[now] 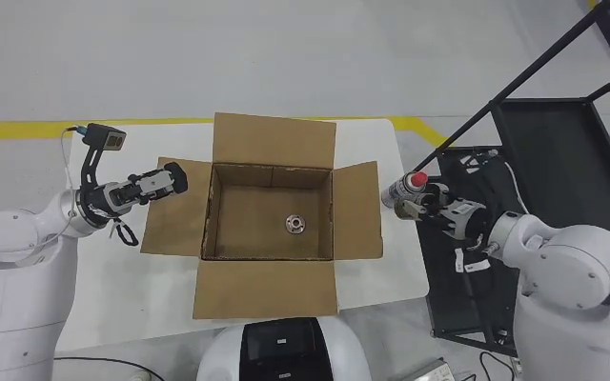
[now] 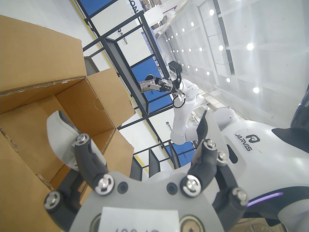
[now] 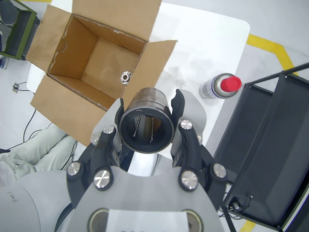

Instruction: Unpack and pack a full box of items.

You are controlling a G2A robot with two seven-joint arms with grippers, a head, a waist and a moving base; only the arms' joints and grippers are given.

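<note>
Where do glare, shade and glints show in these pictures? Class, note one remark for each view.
Left wrist view: ceiling lamps show as round bright dots. Right wrist view: the box has inner walls darker than its flaps; ball rows glint inside the bearing. Top view: even light across the table.

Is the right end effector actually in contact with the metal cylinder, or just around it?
Touching. The right wrist view shows the right end effector with both fingers pressed against the sides of the metal cylinder, no gap.
</note>
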